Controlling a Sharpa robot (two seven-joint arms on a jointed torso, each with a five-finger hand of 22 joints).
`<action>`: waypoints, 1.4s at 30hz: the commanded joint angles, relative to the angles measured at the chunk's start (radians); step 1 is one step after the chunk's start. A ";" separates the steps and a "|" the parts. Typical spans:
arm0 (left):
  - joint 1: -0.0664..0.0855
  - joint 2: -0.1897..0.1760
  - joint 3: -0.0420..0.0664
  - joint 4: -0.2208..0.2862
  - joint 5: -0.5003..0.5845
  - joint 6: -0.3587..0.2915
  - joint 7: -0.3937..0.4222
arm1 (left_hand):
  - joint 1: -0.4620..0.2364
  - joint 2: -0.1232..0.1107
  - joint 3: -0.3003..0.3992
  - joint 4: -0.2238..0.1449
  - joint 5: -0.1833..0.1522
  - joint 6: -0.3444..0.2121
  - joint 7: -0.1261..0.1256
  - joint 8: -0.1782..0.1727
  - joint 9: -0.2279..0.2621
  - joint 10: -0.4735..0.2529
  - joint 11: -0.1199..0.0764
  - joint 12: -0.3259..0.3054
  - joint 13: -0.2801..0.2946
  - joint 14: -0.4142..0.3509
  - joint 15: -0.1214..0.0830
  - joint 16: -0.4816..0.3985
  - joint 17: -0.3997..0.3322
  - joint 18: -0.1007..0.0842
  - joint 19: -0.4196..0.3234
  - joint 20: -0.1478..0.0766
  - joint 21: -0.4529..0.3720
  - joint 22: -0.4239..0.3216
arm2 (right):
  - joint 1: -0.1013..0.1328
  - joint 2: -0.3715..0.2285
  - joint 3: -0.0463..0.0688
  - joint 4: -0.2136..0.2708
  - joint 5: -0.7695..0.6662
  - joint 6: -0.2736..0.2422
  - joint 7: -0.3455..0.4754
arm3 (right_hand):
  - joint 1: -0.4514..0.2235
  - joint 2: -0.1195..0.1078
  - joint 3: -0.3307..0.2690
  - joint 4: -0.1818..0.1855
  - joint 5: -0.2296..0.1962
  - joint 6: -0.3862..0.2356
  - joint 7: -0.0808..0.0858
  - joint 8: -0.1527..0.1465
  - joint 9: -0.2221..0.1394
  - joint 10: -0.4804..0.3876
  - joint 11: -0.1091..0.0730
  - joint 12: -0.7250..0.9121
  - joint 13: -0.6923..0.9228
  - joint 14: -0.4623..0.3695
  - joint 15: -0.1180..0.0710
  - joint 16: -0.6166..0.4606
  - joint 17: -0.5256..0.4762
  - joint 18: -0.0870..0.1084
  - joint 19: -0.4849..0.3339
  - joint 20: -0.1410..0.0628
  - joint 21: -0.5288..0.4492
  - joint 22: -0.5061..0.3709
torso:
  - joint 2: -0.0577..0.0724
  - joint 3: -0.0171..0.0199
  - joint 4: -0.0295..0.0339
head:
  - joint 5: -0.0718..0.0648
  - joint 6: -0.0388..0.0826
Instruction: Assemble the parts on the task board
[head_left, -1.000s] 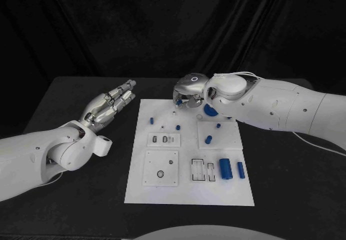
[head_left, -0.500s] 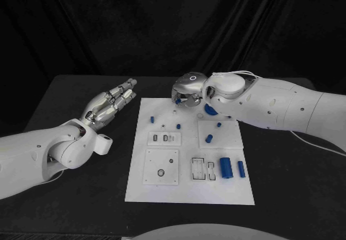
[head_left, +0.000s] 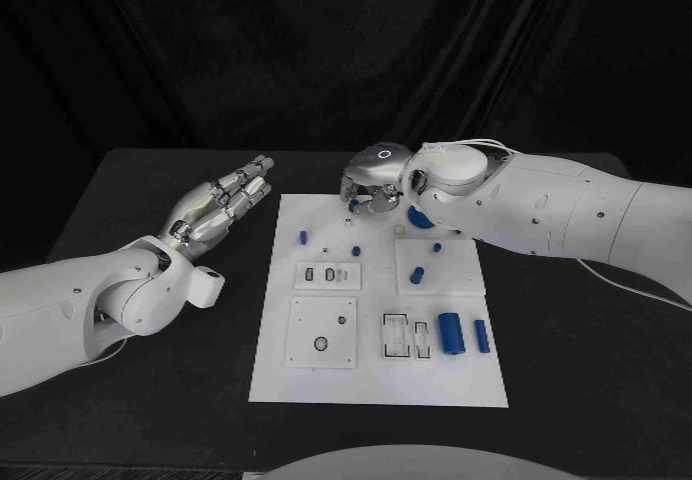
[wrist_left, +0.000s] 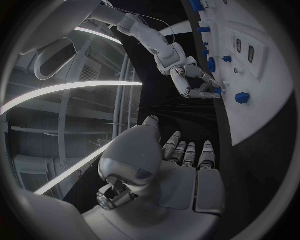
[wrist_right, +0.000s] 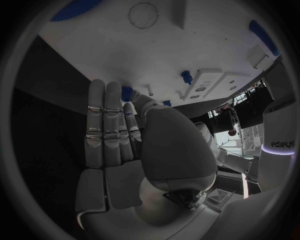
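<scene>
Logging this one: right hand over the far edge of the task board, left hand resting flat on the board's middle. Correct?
Not quite. The right hand is over the task board's far edge, but the head view shows the left hand held off the board's left side, fingers extended, holding nothing.

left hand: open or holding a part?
Open. The left hand hovers left of the white board with its fingers straight and apart, nothing in them.

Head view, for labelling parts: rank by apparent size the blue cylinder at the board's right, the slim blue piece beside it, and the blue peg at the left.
1. Blue cylinder.
2. Slim blue piece: similar length, narrower.
3. Blue peg, clearly smallest.
</scene>
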 joint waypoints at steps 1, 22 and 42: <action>0.003 0.001 0.001 0.000 -0.001 0.013 0.190 | 0.010 -0.003 0.005 0.000 0.003 0.004 0.000 0.005 0.001 0.000 0.006 -0.001 0.001 -0.001 0.005 -0.004 -0.001 0.006 0.001 0.005 -0.003 -0.001 | -0.003 -0.001 0.001 -0.003 0.011 0.050 -0.042 | -0.002 -0.005 -0.030 -0.006 -0.005 -0.052 -0.010 -0.002 -0.013 -0.080 0.007 -0.003 -0.002 -0.015 -0.001 -0.008 -0.005 0.010 -0.013 0.001 -0.014 0.003 | 0.000 0.0000 -0.0004 | 0.002 -0.001; 0.003 -0.023 0.001 0.007 -0.001 0.014 0.185 | 0.015 -0.003 0.008 -0.006 0.012 0.006 0.002 0.006 0.001 0.000 0.007 -0.002 0.001 -0.001 0.007 -0.004 -0.001 0.007 0.001 0.008 -0.003 -0.001 | 0.041 -0.154 0.001 0.122 0.012 -0.140 -0.021 | 0.012 0.055 -0.128 0.009 0.038 -0.092 0.002 0.025 -0.016 -0.030 -0.006 0.121 0.028 -0.060 0.000 -0.017 -0.026 0.010 -0.032 0.004 -0.076 0.026 | -0.003 -0.0013 -0.0107 | 0.008 0.003; 0.003 -0.013 0.001 -0.006 -0.001 0.030 0.178 | 0.021 -0.001 0.013 -0.014 0.020 0.007 0.002 0.006 0.000 0.000 0.009 -0.003 0.001 -0.001 0.014 -0.004 -0.001 0.007 0.001 0.013 -0.003 -0.001 | 0.051 -0.389 0.000 0.275 0.078 0.061 -0.170 | -0.224 0.088 -0.225 0.151 0.034 -0.023 -0.040 0.008 0.040 0.445 -0.116 1.418 1.355 0.143 -0.063 0.906 0.926 -0.092 0.171 -0.050 0.607 0.720 | -0.004 0.0003 -0.0195 | 0.012 0.002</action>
